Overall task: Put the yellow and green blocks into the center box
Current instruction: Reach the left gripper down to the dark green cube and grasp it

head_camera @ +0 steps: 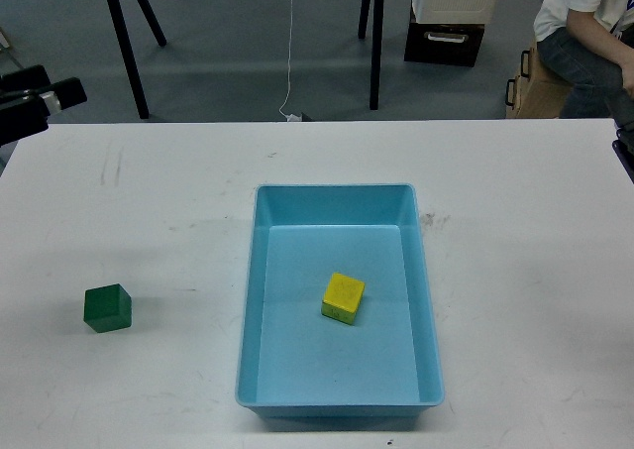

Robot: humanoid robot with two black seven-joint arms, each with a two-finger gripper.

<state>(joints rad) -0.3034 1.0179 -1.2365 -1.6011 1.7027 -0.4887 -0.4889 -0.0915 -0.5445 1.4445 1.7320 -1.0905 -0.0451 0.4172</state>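
The yellow block (pixel 344 297) lies inside the blue center box (pixel 260 271), near its middle. The green block (pixel 107 307) sits on the white table (pixel 158 201), left of the box and apart from it. My left gripper (pixel 45 90) shows as a dark part at the far left edge, above the table's back corner and far from the green block. Its fingers cannot be told apart. My right gripper is out of view; only a dark sliver of that arm (pixel 626 152) shows at the right edge.
Black stand legs (pixel 127 43) and a chair leg (pixel 375 43) rise behind the table. A seated person (pixel 584 23) and a cabinet (pixel 451 13) are at the back right, off the table.
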